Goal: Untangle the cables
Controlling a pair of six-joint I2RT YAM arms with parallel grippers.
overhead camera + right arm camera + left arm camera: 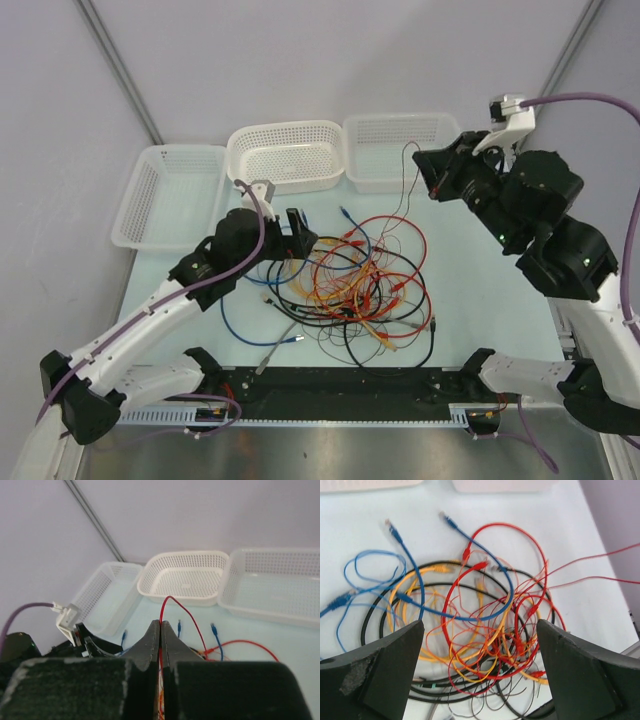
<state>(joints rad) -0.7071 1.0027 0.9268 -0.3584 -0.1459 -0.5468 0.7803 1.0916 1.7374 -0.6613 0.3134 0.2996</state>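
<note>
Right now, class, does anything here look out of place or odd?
The cables lie in one tangled heap on the table, and a thin red wire rises from it, pinched between the shut right fingers.

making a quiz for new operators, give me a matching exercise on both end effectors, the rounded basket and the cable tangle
Things:
1 left end effector
2 right end effector
3 rounded basket
4 cable tangle

States or places:
a heaped on the table
b shut on a thin red wire
c open wide above the tangle
d middle of the far row

Pairs: 1-c, 2-b, 3-d, 4-a
</note>
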